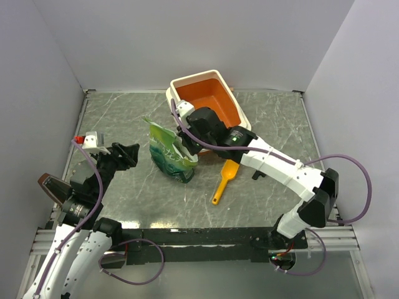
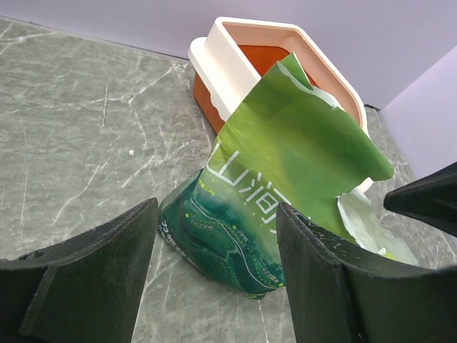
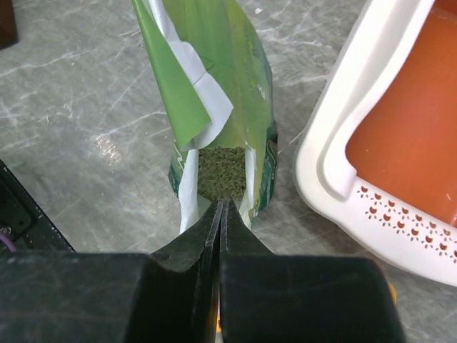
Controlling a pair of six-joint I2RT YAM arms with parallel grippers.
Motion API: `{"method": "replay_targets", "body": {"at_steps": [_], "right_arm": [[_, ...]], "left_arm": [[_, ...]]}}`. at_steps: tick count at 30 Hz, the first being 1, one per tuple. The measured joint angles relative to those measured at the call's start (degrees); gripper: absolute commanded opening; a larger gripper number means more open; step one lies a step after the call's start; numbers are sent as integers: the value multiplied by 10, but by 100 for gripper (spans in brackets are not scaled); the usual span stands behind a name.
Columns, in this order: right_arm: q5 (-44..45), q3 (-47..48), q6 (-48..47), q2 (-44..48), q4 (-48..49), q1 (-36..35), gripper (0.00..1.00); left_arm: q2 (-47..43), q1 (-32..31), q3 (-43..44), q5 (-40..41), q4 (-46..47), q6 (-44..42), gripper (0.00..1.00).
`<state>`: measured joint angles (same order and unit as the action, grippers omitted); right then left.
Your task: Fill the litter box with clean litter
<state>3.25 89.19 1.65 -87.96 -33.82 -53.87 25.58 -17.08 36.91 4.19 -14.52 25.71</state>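
Litter box (image 1: 212, 99): far end of worktop (image 1: 118, 118), just behind green bag (image 1: 169, 152). Litter (image 3: 221, 171): loose granules inside the bag, probably heavy and saggy; grip near the mouth. Right gripper (image 3: 220, 206) clenched at bag lip; left gripper (image 2: 214, 264) released.

My black rubbery finger pads (image 2: 86, 286) look dull and a bit rough. The crinkly green plastic bag (image 2: 285, 157) is shiny. The olive grainy litter (image 3: 221, 171) looks dry and gritty. The orange and cream plastic litter box (image 3: 335, 143) is smooth. The grey stone-look table (image 2: 71, 128) is smooth too.

Front-L of litter box (image 1: 194, 77) stands bag (image 1: 169, 156), scoop (image 1: 224, 180) R of bag.
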Motion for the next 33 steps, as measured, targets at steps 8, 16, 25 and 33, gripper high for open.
{"method": "replay_targets", "body": {"at_steps": [8,16,25,33], "right_arm": [[-19,-16,9,-15,12,0,0],[-32,-34,20,-54,32,2,21],[-130,-49,9,-55,42,34,84],[-214,-44,-3,-55,30,50,93]], "left_arm": [[0,0,0,0,0,-1,72],[0,0,0,0,0,-1,72],[0,0,0,0,0,-2,72],[0,0,0,0,0,-2,72]]}}
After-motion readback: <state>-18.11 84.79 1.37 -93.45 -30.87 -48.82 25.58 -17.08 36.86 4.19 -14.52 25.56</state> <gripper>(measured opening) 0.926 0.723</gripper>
